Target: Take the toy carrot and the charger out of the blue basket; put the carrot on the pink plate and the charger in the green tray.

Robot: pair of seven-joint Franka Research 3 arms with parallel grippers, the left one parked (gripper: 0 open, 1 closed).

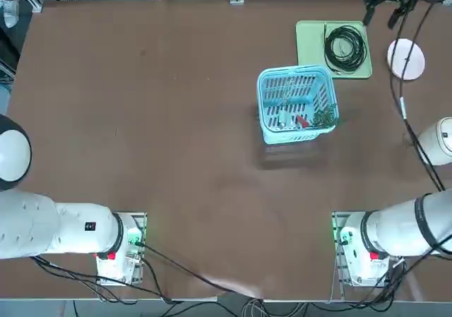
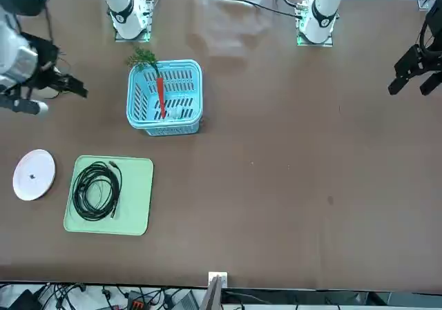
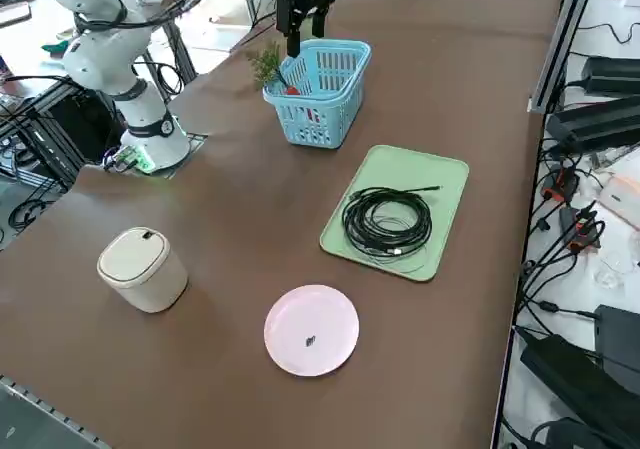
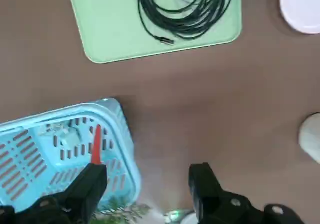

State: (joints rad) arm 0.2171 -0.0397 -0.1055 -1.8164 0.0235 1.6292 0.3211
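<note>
While I watch from far, I see the basket (image 1: 296, 105) standing mid-table with the carrot (image 2: 160, 96) leaning inside it, leaves over the rim; the charger (image 2: 177, 112) lies pale on its bottom. Near it the tray (image 3: 395, 212) holds a black cable (image 3: 387, 221), and the plate (image 3: 311, 329) is bare. My right gripper (image 4: 147, 184) hangs above the basket's edge, fingers apart, holding nothing.

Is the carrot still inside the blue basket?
Yes. The toy carrot leans in the blue basket, leafy tuft poking over the rim.

Toy carrot (image 2: 160, 96) leaning in blue basket (image 2: 188, 120), green tray (image 2: 135, 206) nearby, pink plate (image 2: 33, 175)
</note>
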